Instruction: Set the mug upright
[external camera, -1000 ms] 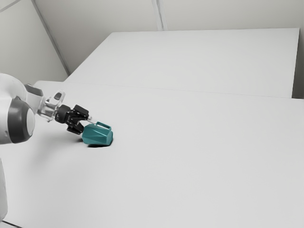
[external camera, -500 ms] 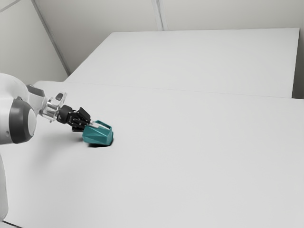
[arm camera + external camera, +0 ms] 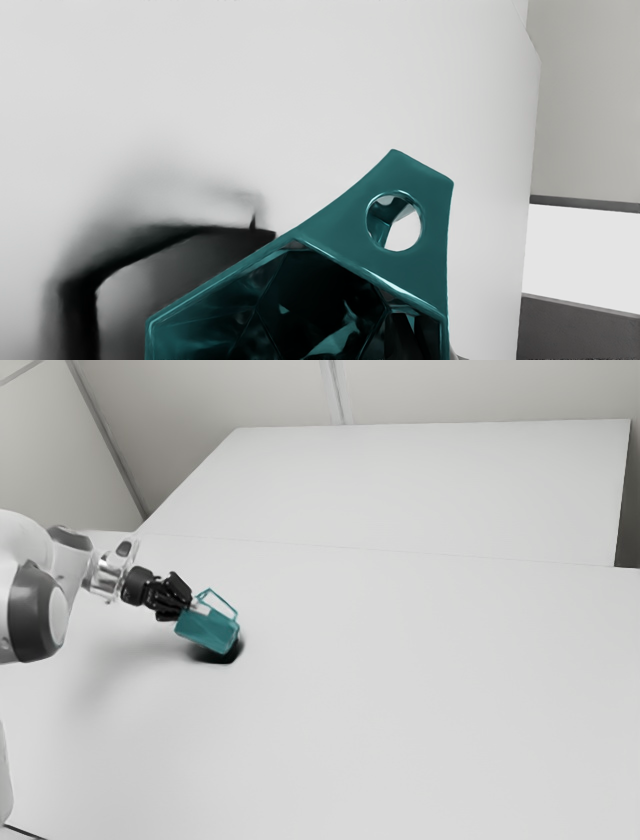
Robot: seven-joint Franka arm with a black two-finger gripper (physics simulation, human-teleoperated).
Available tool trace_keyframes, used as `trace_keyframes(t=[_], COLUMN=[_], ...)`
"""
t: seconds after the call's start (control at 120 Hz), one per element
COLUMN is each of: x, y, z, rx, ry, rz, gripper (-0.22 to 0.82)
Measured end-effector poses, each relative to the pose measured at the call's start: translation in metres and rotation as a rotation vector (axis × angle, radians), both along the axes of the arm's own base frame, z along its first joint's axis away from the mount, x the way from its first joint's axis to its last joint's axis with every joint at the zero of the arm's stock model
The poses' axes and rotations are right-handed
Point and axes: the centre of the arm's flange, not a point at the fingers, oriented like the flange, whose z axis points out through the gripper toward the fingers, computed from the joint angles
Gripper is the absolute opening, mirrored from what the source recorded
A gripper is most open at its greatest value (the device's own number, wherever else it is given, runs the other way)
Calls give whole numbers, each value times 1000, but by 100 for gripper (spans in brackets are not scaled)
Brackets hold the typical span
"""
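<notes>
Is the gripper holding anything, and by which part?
The teal mug, tilted, by its rim at the open end, apparently near the handle; the gripper is closed on it there.

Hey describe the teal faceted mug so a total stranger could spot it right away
Over the broad white table, follow the white robot arm from the exterior view's left to its black two-finger gripper. At its fingertips is a tilted, faceted teal mug with an angular handle. Its teal colour sets it apart from the black gripper and white arm.
</notes>
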Motion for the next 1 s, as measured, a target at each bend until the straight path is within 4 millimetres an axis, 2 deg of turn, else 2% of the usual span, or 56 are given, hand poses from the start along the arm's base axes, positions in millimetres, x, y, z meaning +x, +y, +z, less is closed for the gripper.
trace_keyframes(t=[0.208,0.367,0.533,0.675,0.892,1.0], x=[9,12,13,28,46,55], y=[-24,-40,-47,-58,-83,-89], z=[38,62,75,92,104,107], rx=[10,82,229,370,611,739], ry=[-36,-14,43,44,48,48], rz=[-30,-68,-102,-131,-190,-210], gripper=[-18,-18,-18,-18,-18,-18])
